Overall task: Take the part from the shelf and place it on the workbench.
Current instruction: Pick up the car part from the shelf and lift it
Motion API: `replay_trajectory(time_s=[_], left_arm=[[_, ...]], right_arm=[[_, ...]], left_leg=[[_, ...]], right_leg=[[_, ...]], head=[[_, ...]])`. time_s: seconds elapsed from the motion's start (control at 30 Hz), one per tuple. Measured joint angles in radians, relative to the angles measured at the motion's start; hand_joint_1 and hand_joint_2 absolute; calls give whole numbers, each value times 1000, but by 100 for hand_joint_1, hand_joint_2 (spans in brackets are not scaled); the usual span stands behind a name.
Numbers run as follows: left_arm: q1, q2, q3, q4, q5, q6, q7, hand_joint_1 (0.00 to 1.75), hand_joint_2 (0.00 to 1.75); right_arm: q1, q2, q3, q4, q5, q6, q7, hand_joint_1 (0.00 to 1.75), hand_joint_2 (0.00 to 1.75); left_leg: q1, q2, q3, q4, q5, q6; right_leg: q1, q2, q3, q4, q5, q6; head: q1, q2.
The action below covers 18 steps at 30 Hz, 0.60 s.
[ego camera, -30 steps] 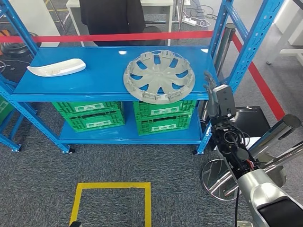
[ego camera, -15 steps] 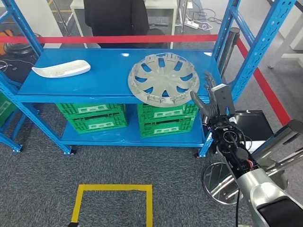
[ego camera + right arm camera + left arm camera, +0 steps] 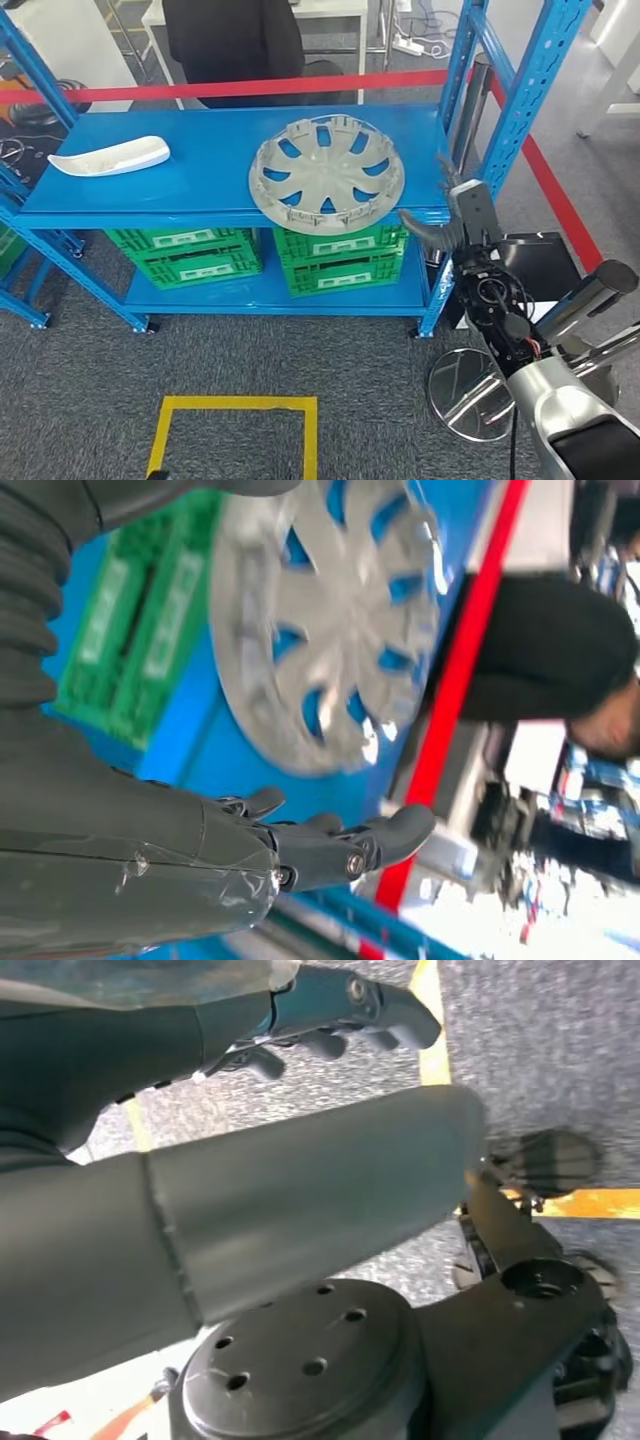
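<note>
A grey wheel cover [image 3: 327, 172] lies flat on the top blue shelf [image 3: 204, 190], its near rim over the shelf's front edge. A white curved part [image 3: 109, 157] lies at the shelf's left end. My right hand [image 3: 447, 215] hangs at the shelf's right front corner, just right of the wheel cover, fingers spread and thumb reaching toward its rim, holding nothing. In the right wrist view the right hand [image 3: 332, 842] is apart from the wheel cover [image 3: 324, 630]. My left hand [image 3: 324, 1015] hangs over the carpet, empty, with loosely extended fingers.
Four green crates [image 3: 189, 255] [image 3: 340, 262] fill the lower shelf. A blue upright [image 3: 521, 100] stands close to my right forearm. A red barrier tape [image 3: 302, 85] and a person in black [image 3: 226, 40] are behind the shelf. A yellow floor square [image 3: 234, 405] and a round metal base [image 3: 464, 385] lie below.
The view has shifted a little. My right hand has opened its thumb outward and moved closer to the wheel cover's right rim at shelf-edge height.
</note>
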Motion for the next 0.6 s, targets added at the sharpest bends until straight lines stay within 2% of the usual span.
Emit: replay_trajectory(time_s=[0.07, 0.1, 0.13, 0.17, 0.23, 0.27, 0.3, 0.33, 0.37, 0.43, 0.47, 0.5, 0.57, 0.6], left_arm=[[-3, 0, -2, 0, 0, -1, -1, 0, 0], [-4, 0, -4, 0, 0, -1, -1, 0, 0], [-4, 0, -6, 0, 0, 0, -1, 0, 0], [-3, 0, -8, 0, 1, 1, 0, 0, 0], [0, 2, -10, 0, 3, 7, 2, 0, 0], [0, 4, -10, 0, 4, 10, 4, 0, 0], [-1, 6, -11, 0, 5, 14, 6, 0, 0], [-2, 8, -12, 0, 5, 17, 8, 0, 0], [-3, 8, -13, 0, 6, 19, 9, 0, 0], [-3, 7, -14, 0, 6, 21, 12, 0, 0], [-3, 6, -15, 0, 6, 21, 14, 0, 0], [-4, 5, -15, 0, 6, 21, 15, 0, 0], [-6, 5, -16, 0, 6, 21, 15, 0, 0], [-7, 4, -16, 0, 6, 21, 15, 0, 0]], right_arm=[[-2, -1, 0, 0, 1, 0, 1, 0, 175], [0, -1, 1, 0, 2, 1, 3, 0, 175], [4, -1, 1, 0, 4, 0, 5, 0, 175], [6, -1, 1, 0, 8, 0, 8, 0, 175], [8, -1, 1, -1, 19, -2, 15, 0, 175], [8, -1, 1, -1, 26, -2, 20, 0, 175], [8, -1, 2, -2, 33, -3, 27, 0, 175], [9, -1, 2, -3, 41, -3, 33, 0, 175], [10, -1, 3, -5, 49, -2, 40, 0, 175], [11, -2, 5, -12, 61, -1, 50, 0, 175], [9, -2, 5, -15, 65, -1, 53, 0, 175], [8, -3, 6, -17, 67, -1, 54, 0, 175], [9, -4, 7, -18, 68, -1, 55, 0, 175], [12, -5, 8, -18, 68, 0, 56, 0, 175]], left_leg=[[-3, 3, -94, 142, -48, -1], [-6, 3, -136, 191, -65, 2], [-10, 3, -160, 202, -64, 10], [-15, 3, -163, 174, -41, 22], [-32, 1, -121, 30, 58, 55], [-40, -1, -100, -32, 92, 68], [-47, -5, -84, -75, 112, 77], [-52, -8, -78, -93, 119, 82], [-53, -10, -75, -94, 116, 83], [-46, -7, -58, -113, 128, 82], [-42, -5, -48, -123, 129, 82], [-38, -3, -38, -132, 129, 81], [-35, -2, -28, -135, 123, 84], [-33, -2, -26, -134, 119, 83]], right_leg=[[7, 0, 8, -2, -4, -4], [11, 1, 11, -3, -8, -6], [17, 3, 16, -3, -13, -8], [24, 4, 23, -3, -19, -11], [35, 5, 39, -5, -32, -15], [39, 7, 44, -6, -39, -15], [41, 8, 46, -6, -45, -15], [42, 10, 46, -7, -50, -14], [41, 12, 46, -9, -54, -11], [43, 12, 50, -4, -67, -2], [44, 10, 43, 19, -84, 4], [43, 8, 23, 65, -109, 10], [34, 4, -51, 204, -169, 21], [28, 3, -87, 261, -184, 26]], head=[[-2, 0], [-3, 0], [-3, 0], [-3, 0], [-3, 0], [-3, 0], [-3, 0], [-3, 0], [-4, 0], [-7, 0], [-7, 0], [-7, 0], [-6, 0], [-6, 0]])
